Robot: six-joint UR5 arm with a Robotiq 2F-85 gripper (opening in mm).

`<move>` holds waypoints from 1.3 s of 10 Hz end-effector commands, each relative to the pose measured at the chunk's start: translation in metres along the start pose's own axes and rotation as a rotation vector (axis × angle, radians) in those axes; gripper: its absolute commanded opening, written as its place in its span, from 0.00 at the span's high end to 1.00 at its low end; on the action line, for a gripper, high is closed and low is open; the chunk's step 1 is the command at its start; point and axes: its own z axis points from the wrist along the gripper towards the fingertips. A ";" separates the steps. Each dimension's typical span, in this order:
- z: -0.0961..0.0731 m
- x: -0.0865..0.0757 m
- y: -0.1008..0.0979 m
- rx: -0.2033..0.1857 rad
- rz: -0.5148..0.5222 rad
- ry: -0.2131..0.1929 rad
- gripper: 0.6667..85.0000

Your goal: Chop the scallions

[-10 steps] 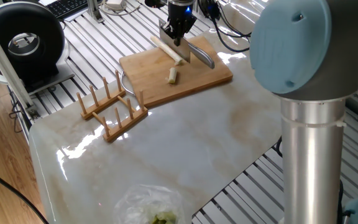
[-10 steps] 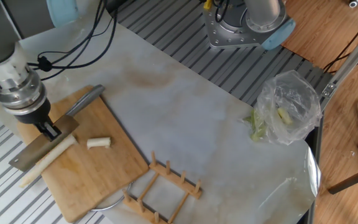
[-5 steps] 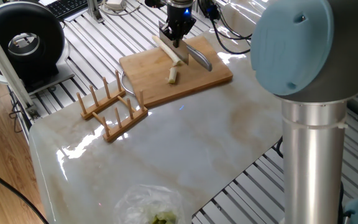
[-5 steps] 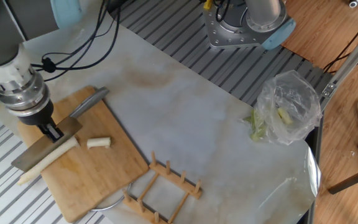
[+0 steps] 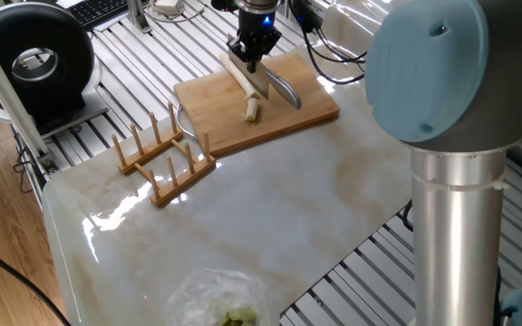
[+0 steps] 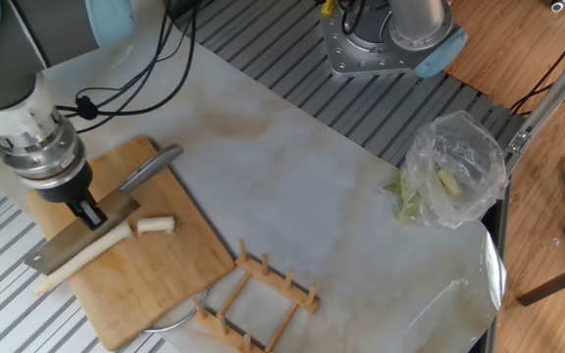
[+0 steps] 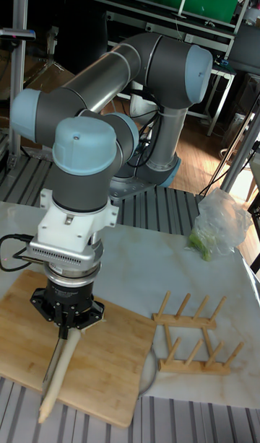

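No brand, label or writing can be read in any of the views. The cutting board (image 6: 135,270) lies at one corner of the marble table (image 6: 292,186). On the board the gripper (image 6: 90,214) is closed on the back of a cleaver (image 6: 77,238), its blade lying alongside the long scallion stalk (image 6: 84,260), which sticks out past the board's edge. A short cut piece of scallion (image 6: 155,225) lies just beside the blade, toward the board's middle. The cleaver's metal handle (image 6: 151,165) points toward the board's far edge. A wooden dish rack (image 6: 258,294) stands on the table just beside the board. A clear plastic bag (image 6: 454,167) with green bits sits well apart, at the table's opposite end. A black round device (image 5: 34,59) rests off the table, beyond the board.
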 end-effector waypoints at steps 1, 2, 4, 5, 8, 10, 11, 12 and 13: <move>-0.004 0.003 0.008 -0.014 0.024 0.011 0.99; -0.005 0.004 0.007 -0.012 0.025 0.015 0.99; -0.006 0.004 -0.002 0.023 -0.017 0.018 0.99; -0.010 0.000 -0.014 0.061 -0.057 0.024 0.99; -0.029 -0.012 -0.014 0.060 -0.157 0.043 0.99; -0.036 -0.030 -0.005 0.060 -0.423 0.013 0.99; -0.038 -0.042 0.004 0.047 -0.565 0.002 0.99; -0.041 -0.047 0.022 -0.024 -0.672 -0.002 0.99; -0.038 -0.052 0.019 -0.017 -0.689 -0.006 0.99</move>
